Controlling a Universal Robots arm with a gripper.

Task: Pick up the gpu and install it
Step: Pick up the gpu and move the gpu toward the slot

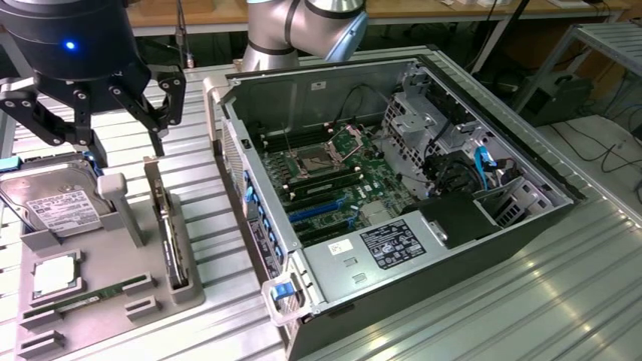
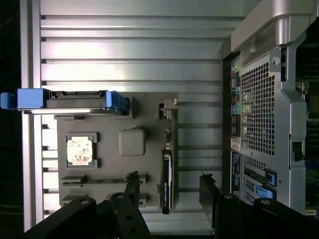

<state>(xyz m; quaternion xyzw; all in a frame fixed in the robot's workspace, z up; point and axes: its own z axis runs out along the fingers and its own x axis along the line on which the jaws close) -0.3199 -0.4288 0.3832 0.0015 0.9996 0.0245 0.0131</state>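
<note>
The gpu (image 1: 168, 229) stands on its long edge in a slot of the grey holder tray (image 1: 150, 263), its pale bracket at the far end. From the wrist view I look straight down on the gpu (image 2: 168, 167) as a thin dark strip. My gripper (image 1: 120, 143) hangs above the tray's far end, open and holding nothing. In the wrist view the gripper (image 2: 169, 188) has one black finger (image 2: 132, 186) on each side of the card's line, well apart from it.
The tray (image 2: 112, 164) also carries a hard drive (image 1: 56, 199) with blue rails, a square processor (image 1: 56, 274) and a narrow memory stick (image 1: 86, 297). The open computer case (image 1: 401, 188) lies beside it on the ribbed metal table, its motherboard's blue slots (image 1: 316, 210) exposed.
</note>
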